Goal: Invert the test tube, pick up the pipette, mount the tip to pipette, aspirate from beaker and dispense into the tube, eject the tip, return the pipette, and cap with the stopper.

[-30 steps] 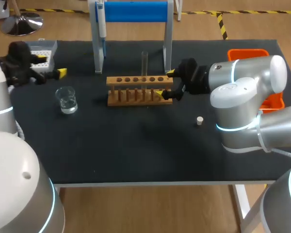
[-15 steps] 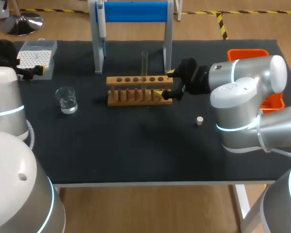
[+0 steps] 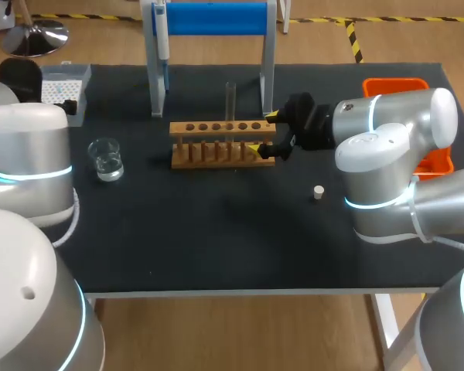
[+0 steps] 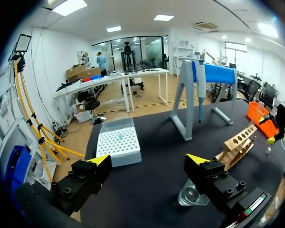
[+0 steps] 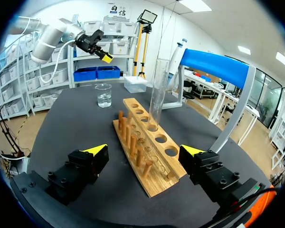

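Flanking the rack [image 3: 223,127] end, right gripper [image 5: 145,151] gapes (test tube [image 3: 230,100] upright)

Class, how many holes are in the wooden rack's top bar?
6, in one row along the wooden rack. The third from the right gripper's end holds the test tube; the other five look empty.
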`<state>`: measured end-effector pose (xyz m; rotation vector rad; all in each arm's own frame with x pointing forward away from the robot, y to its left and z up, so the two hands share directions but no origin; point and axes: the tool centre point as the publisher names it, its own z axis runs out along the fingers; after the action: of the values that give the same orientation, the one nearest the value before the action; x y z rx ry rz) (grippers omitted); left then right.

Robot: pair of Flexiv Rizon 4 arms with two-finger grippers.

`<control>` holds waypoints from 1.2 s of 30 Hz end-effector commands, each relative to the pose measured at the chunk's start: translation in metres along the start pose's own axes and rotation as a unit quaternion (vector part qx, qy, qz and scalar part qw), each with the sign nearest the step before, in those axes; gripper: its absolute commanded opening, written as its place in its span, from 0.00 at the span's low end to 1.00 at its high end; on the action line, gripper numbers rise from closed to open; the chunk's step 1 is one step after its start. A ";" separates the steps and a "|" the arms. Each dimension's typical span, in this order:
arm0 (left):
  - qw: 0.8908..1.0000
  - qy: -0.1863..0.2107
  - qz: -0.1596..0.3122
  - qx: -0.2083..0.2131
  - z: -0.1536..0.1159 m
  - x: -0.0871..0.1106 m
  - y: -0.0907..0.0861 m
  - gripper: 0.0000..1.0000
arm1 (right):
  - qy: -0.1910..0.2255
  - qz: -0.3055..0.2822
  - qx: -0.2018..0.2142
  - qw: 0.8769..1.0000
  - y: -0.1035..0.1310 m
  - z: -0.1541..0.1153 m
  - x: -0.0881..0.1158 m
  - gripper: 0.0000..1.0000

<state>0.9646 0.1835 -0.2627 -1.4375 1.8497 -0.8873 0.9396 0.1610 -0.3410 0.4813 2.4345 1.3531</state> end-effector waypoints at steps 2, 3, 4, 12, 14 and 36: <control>1.000 -0.002 0.000 0.003 0.001 0.001 0.002 1.00 | 0.001 0.000 0.000 1.000 0.000 -0.001 0.000 1.00; 1.000 -0.002 0.000 0.003 0.001 0.001 0.002 1.00 | 0.001 0.000 0.000 1.000 0.000 -0.001 0.000 1.00; 1.000 -0.002 0.000 0.003 0.001 0.001 0.002 1.00 | 0.001 0.000 0.000 1.000 0.000 -0.001 0.000 1.00; 1.000 -0.015 -0.003 -0.005 0.031 -0.017 0.001 1.00 | 0.001 0.000 0.000 1.000 0.000 -0.001 0.000 1.00; 1.000 -0.018 -0.005 -0.011 0.041 -0.024 0.001 1.00 | 0.001 0.000 0.000 1.000 0.000 -0.001 0.000 1.00; 0.999 -0.047 -0.021 -0.014 0.117 -0.059 -0.002 1.00 | 0.001 0.000 0.000 1.000 0.000 -0.001 0.000 1.00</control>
<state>1.0576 0.2260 -0.3146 -1.5146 1.7840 -0.8054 0.9396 0.1610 -0.3410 0.4813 2.4346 1.3531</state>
